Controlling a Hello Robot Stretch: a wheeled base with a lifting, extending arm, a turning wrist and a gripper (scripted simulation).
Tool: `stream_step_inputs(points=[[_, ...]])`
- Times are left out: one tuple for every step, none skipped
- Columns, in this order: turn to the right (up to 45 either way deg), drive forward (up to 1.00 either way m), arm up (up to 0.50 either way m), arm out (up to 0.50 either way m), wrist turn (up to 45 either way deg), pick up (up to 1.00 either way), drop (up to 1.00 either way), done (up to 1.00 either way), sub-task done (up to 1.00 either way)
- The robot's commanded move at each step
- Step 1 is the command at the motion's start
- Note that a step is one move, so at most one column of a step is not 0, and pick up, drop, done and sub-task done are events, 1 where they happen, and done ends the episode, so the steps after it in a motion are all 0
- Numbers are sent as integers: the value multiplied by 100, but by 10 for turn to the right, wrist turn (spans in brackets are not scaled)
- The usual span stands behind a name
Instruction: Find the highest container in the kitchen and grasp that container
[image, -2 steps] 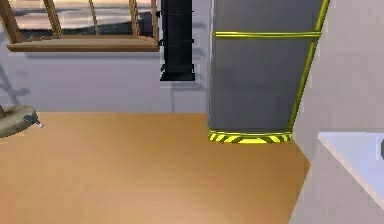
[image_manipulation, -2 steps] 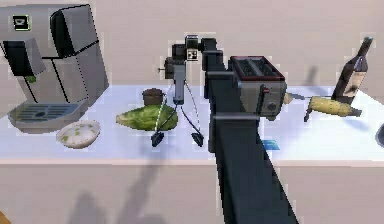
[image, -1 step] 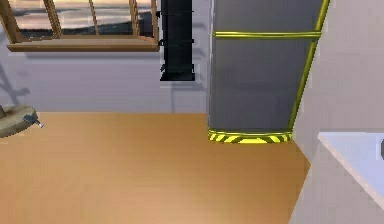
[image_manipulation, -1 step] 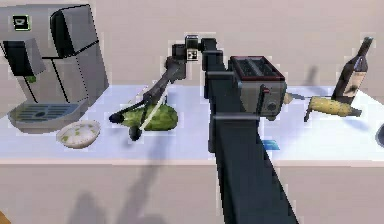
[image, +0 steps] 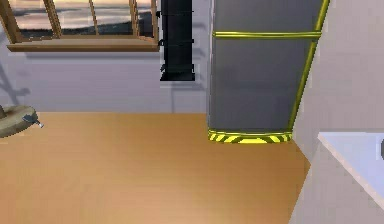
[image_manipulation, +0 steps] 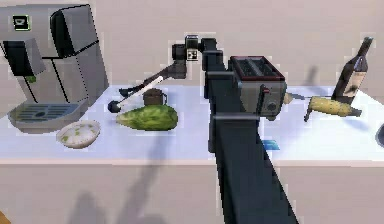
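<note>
white countertop (image_manipulation: 300, 135) carries a bowl (image_manipulation: 78, 132), a dark cup (image_manipulation: 154, 97) and, well apart at the arm side view's right, a tall dark bottle (image_manipulation: 352, 72), its top the highest of the three. the gripper (image_manipulation: 124, 96) reaches out near the dark cup and a green vegetable (image_manipulation: 148, 118); whether it holds anything cannot be told.
</note>
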Motion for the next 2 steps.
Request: stream_step_inputs(points=[[0, 0, 0, 0, 450, 0, 0, 0, 0], [0, 0, 0, 0, 60, 0, 0, 0, 0]])
